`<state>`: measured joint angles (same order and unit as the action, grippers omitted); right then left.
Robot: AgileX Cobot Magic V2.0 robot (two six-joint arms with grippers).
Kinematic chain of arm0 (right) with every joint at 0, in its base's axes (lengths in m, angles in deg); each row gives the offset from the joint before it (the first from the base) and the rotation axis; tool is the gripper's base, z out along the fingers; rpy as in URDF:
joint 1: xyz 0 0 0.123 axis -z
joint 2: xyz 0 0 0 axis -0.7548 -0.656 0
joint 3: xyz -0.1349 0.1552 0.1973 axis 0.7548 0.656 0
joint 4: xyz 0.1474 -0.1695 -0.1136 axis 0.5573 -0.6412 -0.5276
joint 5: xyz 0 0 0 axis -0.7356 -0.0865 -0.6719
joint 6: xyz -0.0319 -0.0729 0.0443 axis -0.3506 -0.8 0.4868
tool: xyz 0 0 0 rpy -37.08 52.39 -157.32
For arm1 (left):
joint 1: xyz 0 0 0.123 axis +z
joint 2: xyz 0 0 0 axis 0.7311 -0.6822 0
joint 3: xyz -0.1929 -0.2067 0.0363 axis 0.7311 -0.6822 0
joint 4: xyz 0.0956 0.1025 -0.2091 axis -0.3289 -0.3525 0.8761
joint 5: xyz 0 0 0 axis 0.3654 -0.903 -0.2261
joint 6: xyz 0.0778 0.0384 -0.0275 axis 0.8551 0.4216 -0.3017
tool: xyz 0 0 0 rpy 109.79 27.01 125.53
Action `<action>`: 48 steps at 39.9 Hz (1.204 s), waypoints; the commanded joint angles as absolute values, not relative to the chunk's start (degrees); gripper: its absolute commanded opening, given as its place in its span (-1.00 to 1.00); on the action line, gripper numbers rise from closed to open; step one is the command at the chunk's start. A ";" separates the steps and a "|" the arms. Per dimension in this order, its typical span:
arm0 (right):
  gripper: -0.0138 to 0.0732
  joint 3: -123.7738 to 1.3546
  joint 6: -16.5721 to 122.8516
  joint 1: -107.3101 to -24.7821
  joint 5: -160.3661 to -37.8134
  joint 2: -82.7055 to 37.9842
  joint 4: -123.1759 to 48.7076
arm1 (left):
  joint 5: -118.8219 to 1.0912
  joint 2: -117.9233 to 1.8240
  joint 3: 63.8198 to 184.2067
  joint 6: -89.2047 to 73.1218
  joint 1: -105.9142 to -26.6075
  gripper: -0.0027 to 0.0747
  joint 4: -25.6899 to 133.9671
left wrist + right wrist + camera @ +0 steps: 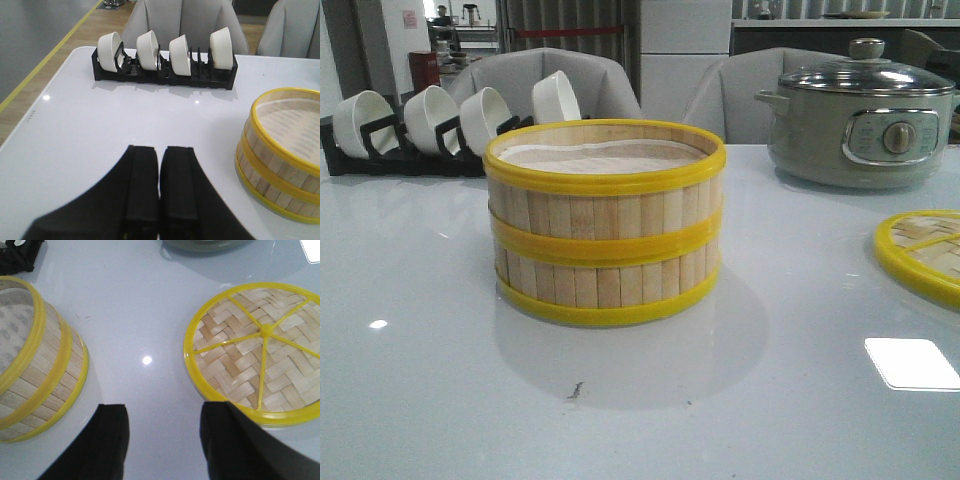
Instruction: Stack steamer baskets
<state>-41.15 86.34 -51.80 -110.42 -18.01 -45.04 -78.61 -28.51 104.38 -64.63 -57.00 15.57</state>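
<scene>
Baskets: two tiers, stacked flush, frame centre on table; rims aligned, so stacking looks complete. Lid: flat, lower right, unplaced. Left gripper: closed, empty. Right gripper: wide open, empty, between baskets and lid, likely for lid.

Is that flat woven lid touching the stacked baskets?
Apart. The right wrist view shows bare white table between the woven lid and the stacked baskets.

One steamer basket sits on the other, lid to their right, pot behind
</scene>
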 commanded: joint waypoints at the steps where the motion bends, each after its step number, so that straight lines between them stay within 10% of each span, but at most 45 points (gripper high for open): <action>1: 0.34 -43.33 85.44 -51.96 -106.45 -17.62 -45.43 | -73.05 -27.90 104.52 -65.40 -57.00 -0.70 15.34; 20: 0.33 -43.33 85.44 -51.96 -106.46 -17.62 -45.43 | -72.91 -27.90 103.80 -65.40 -57.00 -0.70 15.33; 33: -0.31 -43.33 85.44 -51.96 -106.32 -17.62 -45.43 | -72.91 -27.90 103.80 -65.40 -57.00 -0.70 15.33; 48: -0.31 -43.33 85.44 -51.96 -106.47 -17.62 -45.43 | -72.91 -27.90 103.80 -65.40 -57.00 -0.70 15.33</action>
<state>-41.15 86.34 -51.80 -110.53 -18.01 -45.04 -77.82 -27.66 102.23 -64.72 -57.00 15.57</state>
